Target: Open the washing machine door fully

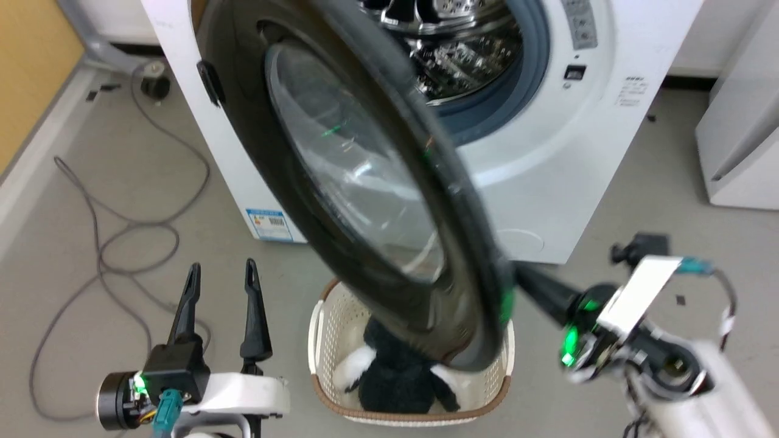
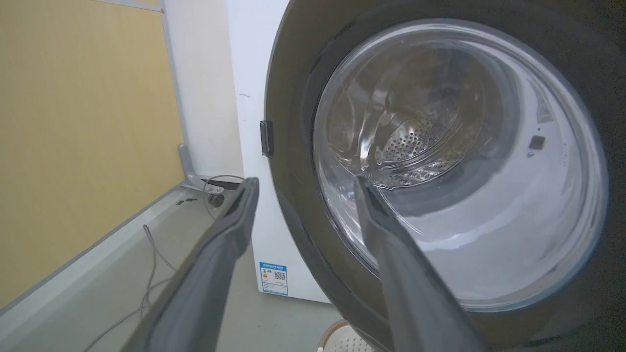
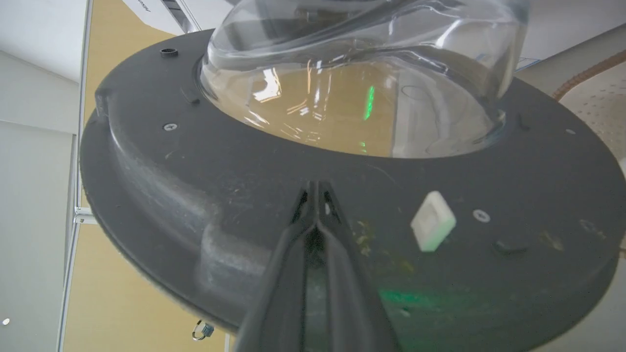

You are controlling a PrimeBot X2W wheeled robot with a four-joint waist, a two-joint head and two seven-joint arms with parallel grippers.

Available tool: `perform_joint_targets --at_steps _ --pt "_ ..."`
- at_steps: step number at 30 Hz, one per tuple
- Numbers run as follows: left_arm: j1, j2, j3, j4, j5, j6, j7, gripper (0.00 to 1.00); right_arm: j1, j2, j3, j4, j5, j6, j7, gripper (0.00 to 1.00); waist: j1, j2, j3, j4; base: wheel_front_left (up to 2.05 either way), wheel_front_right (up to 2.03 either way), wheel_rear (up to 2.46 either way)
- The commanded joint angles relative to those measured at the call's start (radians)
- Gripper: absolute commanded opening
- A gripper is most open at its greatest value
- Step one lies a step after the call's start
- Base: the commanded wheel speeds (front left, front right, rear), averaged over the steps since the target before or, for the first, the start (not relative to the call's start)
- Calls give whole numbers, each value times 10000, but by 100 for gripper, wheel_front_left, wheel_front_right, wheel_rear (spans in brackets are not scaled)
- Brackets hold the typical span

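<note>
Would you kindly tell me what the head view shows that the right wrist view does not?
Head view adds the steel drum and the open left tool. Right wrist view adds a white block on the inner rim of the washing machine door. Both show that door, its glass bowl and the shut right tool, tips against the rim.

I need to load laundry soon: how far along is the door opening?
Done: the washing machine door is unlatched and stands well off the steel drum. In hand: the right gripper, fingers together, sits against its inner rim; the left gripper is open, apart. Left: swinging it fully open.
</note>
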Motion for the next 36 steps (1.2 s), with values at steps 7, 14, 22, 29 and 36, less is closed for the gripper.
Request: perform_joint_targets --at_steps 7,14,22,29,36 --pt "387 8 104 104 153 -141 -55 100 1290 653 632 -923 -232 10 90 0 2 0 -439 -22 0 0 0" --pt "566 8 97 176 146 -177 -55 100 2182 1022 1294 -1493 -354 10 -112 0 2 0 -668 15 0 0 0" --pt "767 8 103 246 106 -163 -55 100 3091 1159 1807 -2204 -443 10 -879 0 2 0 -917 -88 0 0 0" --pt "936 8 130 305 64 -150 -55 100 3252 1120 1096 -2929 -1442 10 -2474 0 2 0 -1108 -312 0 0 0" --pt "1030 8 205 241 37 -141 -55 100 3089 698 640 -3963 -3684 10 -5525 0 2 0 -1220 -603 0 0 0"
